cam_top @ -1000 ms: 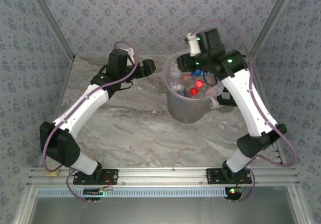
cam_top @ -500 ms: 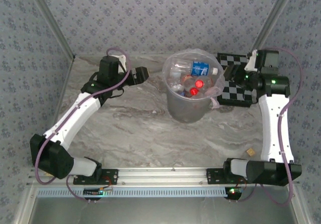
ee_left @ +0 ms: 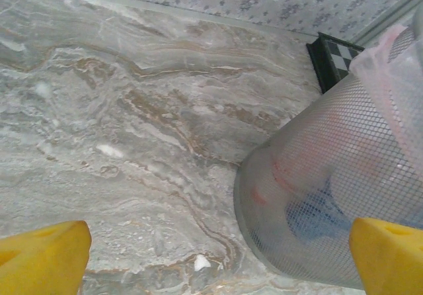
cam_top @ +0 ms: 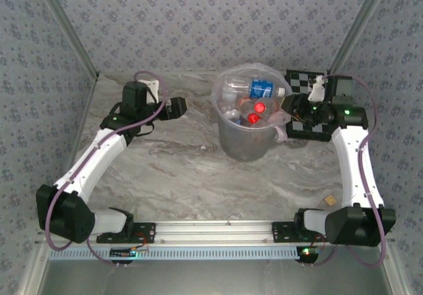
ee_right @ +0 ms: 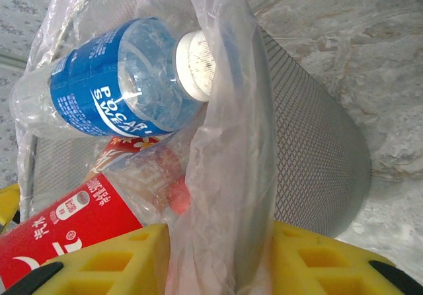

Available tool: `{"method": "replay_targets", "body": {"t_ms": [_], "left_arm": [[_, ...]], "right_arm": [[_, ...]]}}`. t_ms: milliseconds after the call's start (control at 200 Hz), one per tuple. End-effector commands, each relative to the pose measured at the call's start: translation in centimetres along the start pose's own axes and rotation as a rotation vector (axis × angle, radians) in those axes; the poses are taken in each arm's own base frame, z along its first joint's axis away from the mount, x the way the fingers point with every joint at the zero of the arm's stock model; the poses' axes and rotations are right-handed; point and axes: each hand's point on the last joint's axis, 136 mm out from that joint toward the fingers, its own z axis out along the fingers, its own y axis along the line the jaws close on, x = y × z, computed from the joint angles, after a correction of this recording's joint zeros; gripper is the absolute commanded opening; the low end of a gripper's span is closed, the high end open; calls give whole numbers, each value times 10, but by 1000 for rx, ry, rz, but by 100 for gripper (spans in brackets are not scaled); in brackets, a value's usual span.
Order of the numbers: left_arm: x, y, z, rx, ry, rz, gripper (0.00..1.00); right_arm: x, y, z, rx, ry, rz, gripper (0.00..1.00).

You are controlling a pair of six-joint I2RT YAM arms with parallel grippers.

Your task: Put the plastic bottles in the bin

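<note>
Several small clear plastic bottles (cam_top: 250, 110) with red and blue labels fill the round grey mesh-walled bin (cam_top: 241, 146), which is lined with a clear bag. A blue-labelled bottle (cam_top: 255, 86) with a white cap now lies on top, where the right gripper (cam_top: 295, 107) hovered a second ago. That gripper has drawn back beside the rim, over the black-and-white checkerboard (cam_top: 301, 80). Its jaws are narrowing with bag film between them, but I cannot tell whether they pinch it. The left gripper (cam_top: 178, 106) gapes wide and empty, and has retreated leftward. With every visible bottle binned, the task looks about finished.

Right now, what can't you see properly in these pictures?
Top view: how many bottles fill the bin; upper ones bury the rest.
Left wrist: bottles blurred behind the bin's mesh wall.
Right wrist: red-labelled bottle cut by the edge; unclear whether right hand pinches the bag.
</note>
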Motion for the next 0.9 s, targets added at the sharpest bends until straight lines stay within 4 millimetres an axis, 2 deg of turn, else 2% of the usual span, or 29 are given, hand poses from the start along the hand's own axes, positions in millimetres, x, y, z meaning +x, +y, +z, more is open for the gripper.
{"method": "replay_targets", "body": {"t_ms": [0, 105, 210, 405, 525, 560, 645, 720, 770, 895], "left_arm": [[-2, 5, -11, -3, -20, 20, 100], [-1, 24, -21, -61, -55, 12, 100], [-1, 51, -35, -131, -91, -29, 100], [10, 94, -61, -260, -128, -79, 100], [18, 109, -71, -298, -133, -98, 100], [20, 113, -73, -309, -135, -105, 100], [22, 130, -81, -394, -150, -126, 100], [23, 146, -90, -497, -159, -132, 100], [24, 155, -94, -553, -169, -126, 100], [23, 181, -102, -696, -224, -100, 100]], "right_arm": [[1, 20, 19, -68, 28, -18, 40], [-1, 37, 37, -89, 30, -52, 40], [-4, 58, 57, -108, 33, -80, 39], [-20, 103, 96, -194, 20, -124, 39], [-31, 122, 107, -206, 13, -159, 40], [-37, 126, 106, -206, 2, -169, 43], [-52, 125, 97, -167, -40, -196, 61], [-67, 118, 78, -130, -89, -217, 82], [-76, 108, 63, -98, -128, -222, 99], [-85, 59, 29, 66, -225, -254, 100]]}}
